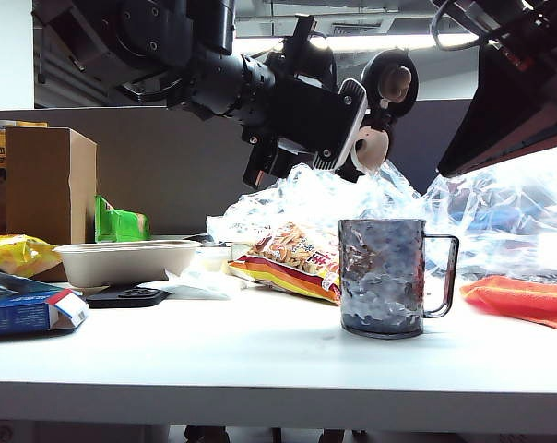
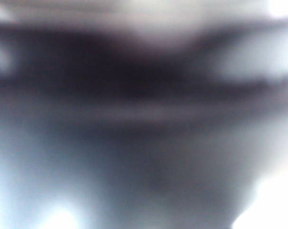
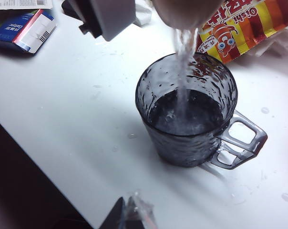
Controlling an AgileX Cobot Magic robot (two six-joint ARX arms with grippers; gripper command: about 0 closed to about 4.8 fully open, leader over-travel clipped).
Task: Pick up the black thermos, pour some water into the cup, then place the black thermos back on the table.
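Left claw point(image 1: 338, 125) gripped the black thermos point(image 1: 260, 88), tipped above the cup point(image 1: 382, 277). We judged pouring underway: water streamed into the cup; setting it back on the surface point(image 1: 214, 351) remained. Right claw point(image 3: 129, 214) hovered shut beside the cup.

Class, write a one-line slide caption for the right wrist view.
Water streams from the pale spout into the translucent dimpled grey-blue cup on the white table.

The left gripper point(image 1: 292, 125) hangs high above the table, wrist rolled over sideways, clamped around a black cylinder. The right gripper point(image 3: 129, 214) is closed.
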